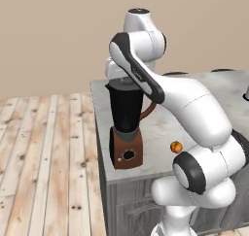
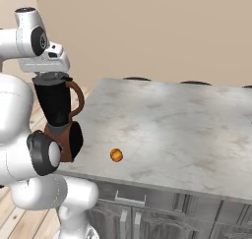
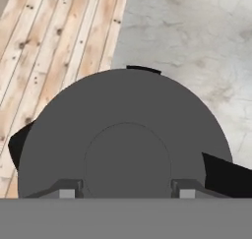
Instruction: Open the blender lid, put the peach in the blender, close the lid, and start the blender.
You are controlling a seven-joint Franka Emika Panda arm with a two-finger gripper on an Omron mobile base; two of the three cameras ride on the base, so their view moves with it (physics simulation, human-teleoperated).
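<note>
While the white arm (image 1: 194,109) folds up and over from the near side, the grey marble counter (image 2: 177,125) spreads out to the right and the pale wooden plank floor (image 1: 44,152) lies to the left. At the counter's near left corner stands the blender (image 1: 125,126), upright, its tall black jar on a reddish-brown base with a round black button facing the near edge and its curved brown handle pointing right. On top of the jar sits the blender lid (image 3: 123,134), a dark grey disc covering the rim, with a round raised knob in its middle. Directly above the lid is the gripper (image 3: 126,190), pointing straight down; its two finger tips (image 3: 69,190) stand on either side of the knob, spread wide, so the jaws are still open around the lid's knob. To the right of the blender, well apart from it and near the counter's near edge, rests the peach (image 2: 116,155), a small orange fruit lying by itself on the marble.
</note>
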